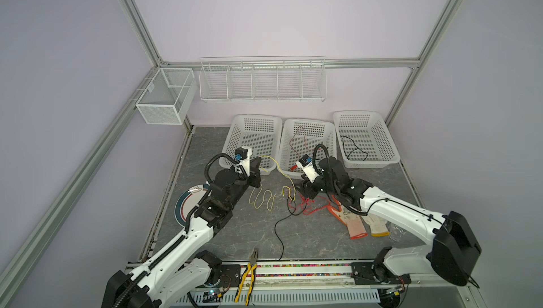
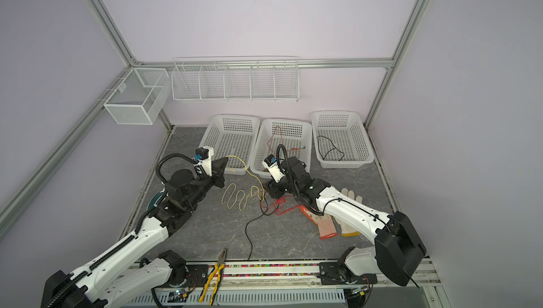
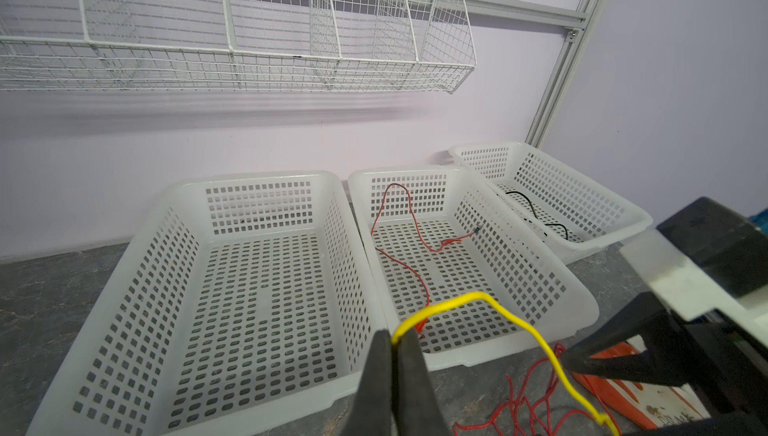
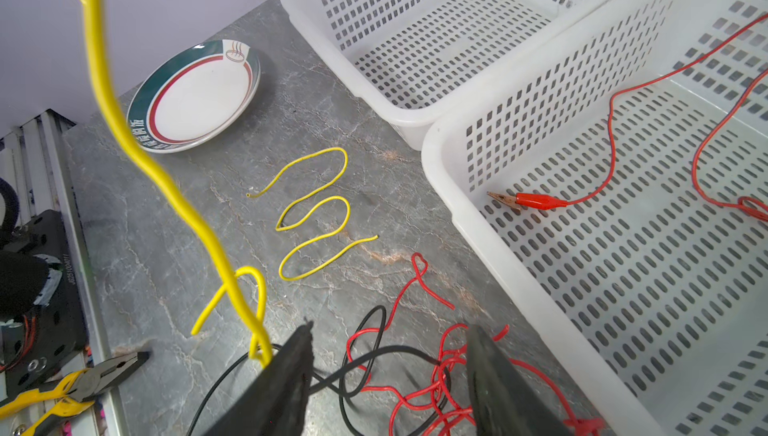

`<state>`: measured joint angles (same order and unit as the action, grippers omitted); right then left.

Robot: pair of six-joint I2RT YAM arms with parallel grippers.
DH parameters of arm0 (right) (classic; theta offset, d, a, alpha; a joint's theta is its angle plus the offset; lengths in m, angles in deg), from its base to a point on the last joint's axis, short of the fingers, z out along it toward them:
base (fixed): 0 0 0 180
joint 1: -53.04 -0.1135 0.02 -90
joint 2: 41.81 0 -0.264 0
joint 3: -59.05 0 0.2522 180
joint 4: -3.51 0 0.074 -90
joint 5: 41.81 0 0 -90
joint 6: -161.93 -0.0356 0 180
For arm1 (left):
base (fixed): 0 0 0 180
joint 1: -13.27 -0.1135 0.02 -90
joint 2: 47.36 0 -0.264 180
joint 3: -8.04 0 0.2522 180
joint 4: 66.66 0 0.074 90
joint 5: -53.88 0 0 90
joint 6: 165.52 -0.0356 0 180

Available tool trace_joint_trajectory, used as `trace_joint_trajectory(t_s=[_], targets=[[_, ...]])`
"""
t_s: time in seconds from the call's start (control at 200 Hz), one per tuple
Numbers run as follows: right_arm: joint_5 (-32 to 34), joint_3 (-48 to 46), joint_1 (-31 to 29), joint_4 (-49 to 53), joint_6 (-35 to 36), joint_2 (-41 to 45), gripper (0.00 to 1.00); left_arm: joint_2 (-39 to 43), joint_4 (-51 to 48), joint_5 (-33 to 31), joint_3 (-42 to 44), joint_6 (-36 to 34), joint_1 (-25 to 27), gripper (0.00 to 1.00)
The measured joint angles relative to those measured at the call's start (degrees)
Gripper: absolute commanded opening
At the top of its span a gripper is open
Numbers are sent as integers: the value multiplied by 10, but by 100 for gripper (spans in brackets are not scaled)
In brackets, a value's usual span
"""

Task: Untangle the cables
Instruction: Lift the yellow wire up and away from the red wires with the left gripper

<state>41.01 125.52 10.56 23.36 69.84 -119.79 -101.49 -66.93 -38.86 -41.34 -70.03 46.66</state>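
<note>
My left gripper (image 3: 397, 336) is shut on one end of a yellow cable (image 3: 457, 300). That cable (image 1: 278, 170) hangs in the air and runs down to the tangle by my right gripper. A knot of red cable (image 4: 432, 388) crossed by a black cable (image 4: 390, 351) lies on the grey table. My right gripper (image 4: 390, 330) stands open just above this knot, one finger on each side and nothing between them. A second yellow cable (image 4: 322, 237) lies loose in waves on the table between the arms. In both top views the black cable (image 1: 277, 230) trails toward the front edge.
Three white baskets stand at the back: the left one (image 1: 252, 118), the middle one (image 1: 308, 121) holding a red clip cable (image 4: 540, 202), and the right one (image 1: 364, 114) holding a black cable. Also here: a plate (image 4: 195, 97), work gloves (image 1: 355, 224) and yellow-handled pliers (image 1: 249, 274).
</note>
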Motion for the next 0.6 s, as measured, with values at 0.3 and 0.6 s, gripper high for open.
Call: trace_joint_trajectory(t_s=[0.3, 0.6], targets=[[41, 0, 0, 18, 0, 0, 54, -10, 0, -19, 0, 3, 0, 0], [69, -35, 0, 31, 11, -3, 54, 8, -17, -48, -11, 5, 0, 0]])
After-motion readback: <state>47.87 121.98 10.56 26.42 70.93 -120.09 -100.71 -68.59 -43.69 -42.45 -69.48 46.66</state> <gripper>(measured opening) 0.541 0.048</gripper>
